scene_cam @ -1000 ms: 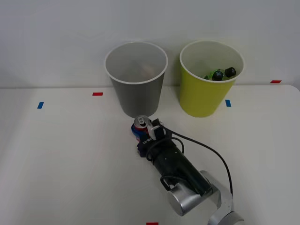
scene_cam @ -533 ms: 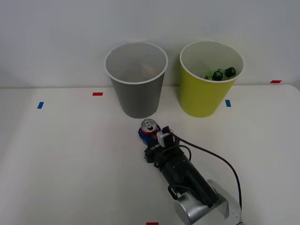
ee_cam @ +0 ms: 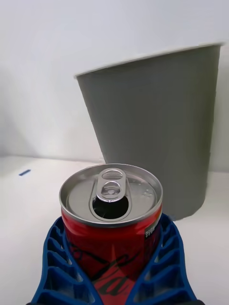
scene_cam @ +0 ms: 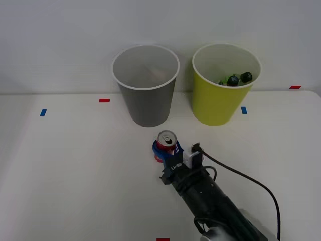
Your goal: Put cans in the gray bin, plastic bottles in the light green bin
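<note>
A small red can (scene_cam: pixel 166 142) with a silver top stands upright between my right gripper's (scene_cam: pixel 164 149) blue ribbed fingers, which are shut on its sides. The wrist view has the can (ee_cam: pixel 111 224) close up, its tab opening showing, with the fingers (ee_cam: pixel 59 257) hugging both sides. The gray bin (scene_cam: pixel 146 85) rises just beyond the can and fills the background of the wrist view (ee_cam: pixel 152 128). To its right stands the light green bin (scene_cam: pixel 223 84), holding green plastic bottles (scene_cam: pixel 233 79) with black caps near its right rim.
The white table (scene_cam: pixel 70 165) carries small red tape marks (scene_cam: pixel 104 100) and blue tape marks (scene_cam: pixel 43 112). A black cable (scene_cam: pixel 241 175) loops off my arm to the right. A white wall stands behind the bins.
My right gripper, holding the can, has shifted right and toward me, away from the gray bin's base. The bins and bottles have not moved.
</note>
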`<state>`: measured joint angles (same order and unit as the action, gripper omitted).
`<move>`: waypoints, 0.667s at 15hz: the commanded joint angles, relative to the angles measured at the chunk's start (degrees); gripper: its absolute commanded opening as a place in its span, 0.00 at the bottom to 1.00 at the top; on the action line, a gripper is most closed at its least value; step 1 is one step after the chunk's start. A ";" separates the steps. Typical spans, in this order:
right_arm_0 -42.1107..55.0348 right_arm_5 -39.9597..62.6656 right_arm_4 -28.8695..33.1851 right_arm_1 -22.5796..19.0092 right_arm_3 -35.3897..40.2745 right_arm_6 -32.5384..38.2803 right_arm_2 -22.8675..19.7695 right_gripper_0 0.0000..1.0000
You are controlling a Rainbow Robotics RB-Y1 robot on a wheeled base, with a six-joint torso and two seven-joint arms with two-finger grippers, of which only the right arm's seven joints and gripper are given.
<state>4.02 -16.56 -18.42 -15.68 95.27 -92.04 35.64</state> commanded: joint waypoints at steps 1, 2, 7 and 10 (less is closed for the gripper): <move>2.57 0.04 -0.92 -3.13 5.81 1.25 -0.22 0.00; 3.28 0.04 -1.36 -3.92 7.39 1.51 -0.22 0.00; 6.70 -0.05 -2.06 -6.11 13.46 2.66 -1.01 0.00; 7.23 -0.13 -2.33 -6.29 14.07 3.01 -1.45 0.00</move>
<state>11.03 -16.61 -20.65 -21.95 109.22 -89.16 34.45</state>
